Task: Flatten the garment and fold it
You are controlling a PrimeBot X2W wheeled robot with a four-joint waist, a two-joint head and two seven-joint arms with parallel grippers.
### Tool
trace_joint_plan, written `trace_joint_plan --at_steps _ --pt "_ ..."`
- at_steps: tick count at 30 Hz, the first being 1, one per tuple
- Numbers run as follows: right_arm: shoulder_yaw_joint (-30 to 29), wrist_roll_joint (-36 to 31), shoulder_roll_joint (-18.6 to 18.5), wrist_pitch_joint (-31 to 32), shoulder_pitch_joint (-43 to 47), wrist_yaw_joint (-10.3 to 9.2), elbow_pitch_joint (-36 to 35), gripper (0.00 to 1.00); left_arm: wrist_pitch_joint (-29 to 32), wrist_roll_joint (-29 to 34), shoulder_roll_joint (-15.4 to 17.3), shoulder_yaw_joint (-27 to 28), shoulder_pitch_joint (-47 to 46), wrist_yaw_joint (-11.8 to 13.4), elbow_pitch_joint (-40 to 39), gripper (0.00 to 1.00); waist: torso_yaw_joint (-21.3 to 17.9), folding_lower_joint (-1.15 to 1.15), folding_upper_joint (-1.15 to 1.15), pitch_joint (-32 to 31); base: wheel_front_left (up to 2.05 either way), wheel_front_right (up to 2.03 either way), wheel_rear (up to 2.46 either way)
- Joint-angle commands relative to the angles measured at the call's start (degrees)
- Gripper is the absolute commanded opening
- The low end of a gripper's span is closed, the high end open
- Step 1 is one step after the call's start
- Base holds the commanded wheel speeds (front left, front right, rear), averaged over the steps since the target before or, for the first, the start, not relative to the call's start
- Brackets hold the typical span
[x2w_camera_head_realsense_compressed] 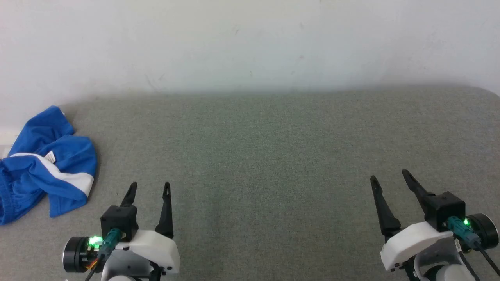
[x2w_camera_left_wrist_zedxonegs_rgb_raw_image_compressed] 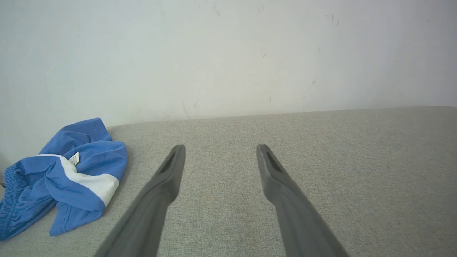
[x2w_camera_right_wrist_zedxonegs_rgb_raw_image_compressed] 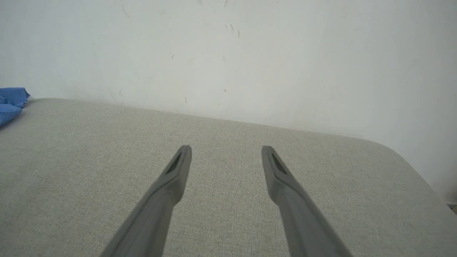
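Observation:
The garment [x2w_camera_head_realsense_compressed: 43, 166] is a crumpled bright blue pair of shorts with a white stripe and a small white label, lying at the far left of the grey padded table [x2w_camera_head_realsense_compressed: 273, 156]. The left wrist view has the garment [x2w_camera_left_wrist_zedxonegs_rgb_raw_image_compressed: 68, 175] at its left, and a blue corner of the garment [x2w_camera_right_wrist_zedxonegs_rgb_raw_image_compressed: 10, 103] shows at the left edge of the right wrist view. My left gripper [x2w_camera_head_realsense_compressed: 150, 186] stands open just right of the garment, apart from it, with nothing between its fingers. Far off at the lower right, my right gripper [x2w_camera_head_realsense_compressed: 390, 175] is open and empty too.
A white wall [x2w_camera_head_realsense_compressed: 250, 43] rises directly behind the table's far edge. The table's rounded far right corner [x2w_camera_right_wrist_zedxonegs_rgb_raw_image_compressed: 392, 150] shows in the right wrist view. Bare grey cloth stretches between the two grippers.

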Motion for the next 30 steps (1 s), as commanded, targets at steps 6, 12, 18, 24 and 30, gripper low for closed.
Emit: trace_joint_plan --at_steps 6,12,18,24,30 --pt "-0.7 1.0 0.0 -1.1 0.0 -0.01 0.7 1.0 -1.2 -1.1 0.0 -0.4 0.1 0.1 0.5 1.0 0.0 0.0 0.0 0.1 0.0 0.0 0.0" --pt "-1.4 1.3 0.0 -1.9 0.0 -0.02 1.4 1.0 -1.9 -1.7 0.0 -0.6 0.2 0.2 0.9 1.0 0.1 0.0 0.0 0.1 0.0 0.0 0.0" --pt "-1.4 1.7 0.1 -2.6 0.0 -0.02 1.4 1.0 -2.6 -2.3 -0.1 -0.8 0.3 0.2 1.3 1.0 0.5 0.0 0.0 0.0 0.0 0.0 0.0" --pt "-0.7 2.0 0.1 -3.3 0.3 -0.03 0.9 1.0 -3.3 -2.9 -0.1 -0.8 0.4 0.3 1.5 1.0 1.3 0.0 0.0 -0.1 0.0 0.0 0.0" --pt "-0.1 2.4 0.1 -4.0 0.7 -0.03 0.8 1.0 -4.1 -3.4 -0.1 -0.7 0.7 0.3 1.6 1.0 2.6 0.0 0.0 -0.3 0.0 0.0 0.0"
